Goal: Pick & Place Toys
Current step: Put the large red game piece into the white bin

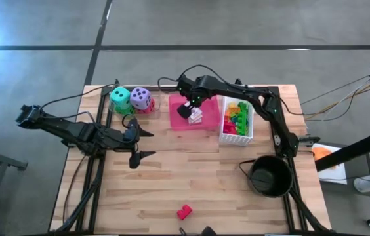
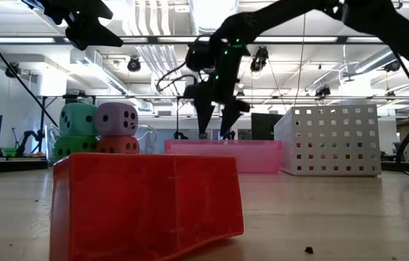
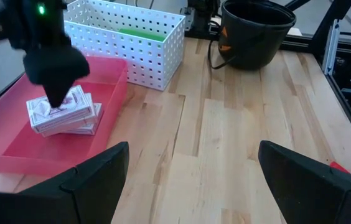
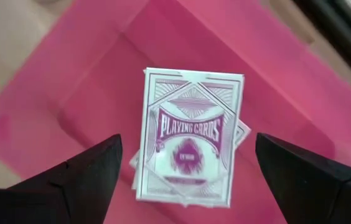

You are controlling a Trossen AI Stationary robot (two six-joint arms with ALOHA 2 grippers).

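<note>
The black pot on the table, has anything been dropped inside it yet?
No: from above, the black pot shows only its dark bare inside, while the card packs lie in the pink tray.

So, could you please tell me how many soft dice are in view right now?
4: the teal die and purple die sit on top, with the green die and red die beneath them, stacked at the table's far left. None seems hidden.

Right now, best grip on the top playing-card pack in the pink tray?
Take the top white-and-purple playing-card pack across its two long edges, coming straight down from above. It lies flat on a stack in the shallow pink plastic tray, and the open right hand hangs over it.
</note>
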